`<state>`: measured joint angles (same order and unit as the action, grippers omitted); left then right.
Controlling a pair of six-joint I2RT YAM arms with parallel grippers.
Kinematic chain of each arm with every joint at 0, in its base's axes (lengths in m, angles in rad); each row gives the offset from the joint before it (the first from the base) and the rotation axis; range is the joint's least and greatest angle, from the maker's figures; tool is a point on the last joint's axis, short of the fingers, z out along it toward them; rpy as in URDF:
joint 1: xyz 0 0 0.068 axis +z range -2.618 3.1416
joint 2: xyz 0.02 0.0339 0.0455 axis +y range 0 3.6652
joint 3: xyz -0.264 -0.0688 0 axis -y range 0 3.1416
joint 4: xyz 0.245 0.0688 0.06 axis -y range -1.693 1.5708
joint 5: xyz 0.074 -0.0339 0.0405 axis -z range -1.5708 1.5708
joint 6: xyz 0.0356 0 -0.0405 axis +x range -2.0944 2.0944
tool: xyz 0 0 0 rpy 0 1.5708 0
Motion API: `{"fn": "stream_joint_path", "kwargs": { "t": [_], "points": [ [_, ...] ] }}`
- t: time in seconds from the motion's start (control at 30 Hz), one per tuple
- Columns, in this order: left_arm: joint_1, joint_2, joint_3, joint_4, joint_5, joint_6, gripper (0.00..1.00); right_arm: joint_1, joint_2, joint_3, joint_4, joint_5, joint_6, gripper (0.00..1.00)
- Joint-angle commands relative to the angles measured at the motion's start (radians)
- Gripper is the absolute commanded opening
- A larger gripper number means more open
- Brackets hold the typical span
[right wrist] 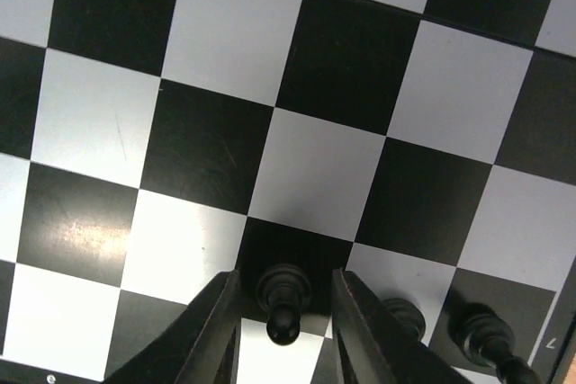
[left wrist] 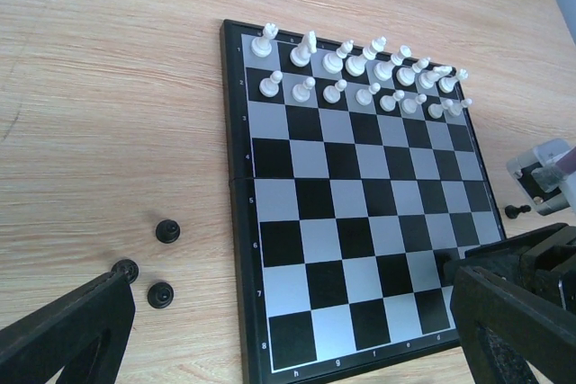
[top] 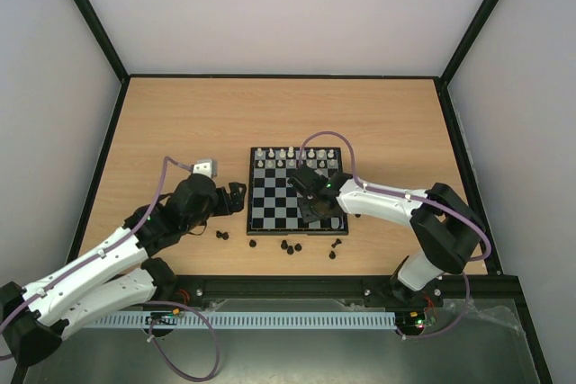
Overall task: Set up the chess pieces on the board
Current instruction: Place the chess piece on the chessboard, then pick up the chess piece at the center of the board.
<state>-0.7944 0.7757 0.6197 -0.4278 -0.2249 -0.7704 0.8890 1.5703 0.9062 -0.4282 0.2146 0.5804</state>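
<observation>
Seen from above, the small square chessboard of black and light-grey checks (top: 273, 204) lies at the centre of the pale wooden tabletop (top: 180, 123). The white chess pieces (left wrist: 360, 67) are lined up in two rows along its top edge. The right arm's black two-finger gripper (top: 314, 208) hangs low over the board's lower-right squares. In its wrist view we see its dark fingers (right wrist: 216, 334) standing either side of a small black pawn (right wrist: 283, 299) at the bottom centre of the frame. They are slightly parted, with a sliver of gap on each side, so they are not clamping it. Two further black pieces (right wrist: 405, 317) stand on the board just right of that pawn, toward the lower-right corner of the wrist view. The left arm's gripper (top: 236, 197) sits just off the board's left edge. Its fingers (left wrist: 72, 334) are spread wide in the bottom corners of its own view and hold nothing. The loose black chess pieces (top: 290, 247) are scattered on the wood below the board's bottom edge in the overhead view. Three of them (left wrist: 167, 231) show at the lower left of the left wrist view, beside the board.
</observation>
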Motion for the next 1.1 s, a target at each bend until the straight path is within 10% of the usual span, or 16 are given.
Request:
{"fn": "stream_joint_path", "kwargs": {
  "t": [0.0, 0.27, 1.07],
  "points": [
    [-0.007, 0.019, 0.002, 0.017, 0.002, 0.005, 0.99, 0.004, -0.043, 0.015, -0.049, 0.013, 0.004, 0.32],
    [-0.006, 0.073, 0.019, -0.016, -0.037, -0.004, 0.99, 0.004, -0.137, 0.080, -0.050, 0.008, -0.021, 0.51],
    [0.075, 0.522, 0.087, 0.004, -0.110, 0.007, 0.94, -0.004, -0.314, 0.003, -0.018, 0.021, -0.053, 0.53]
  ]
}}
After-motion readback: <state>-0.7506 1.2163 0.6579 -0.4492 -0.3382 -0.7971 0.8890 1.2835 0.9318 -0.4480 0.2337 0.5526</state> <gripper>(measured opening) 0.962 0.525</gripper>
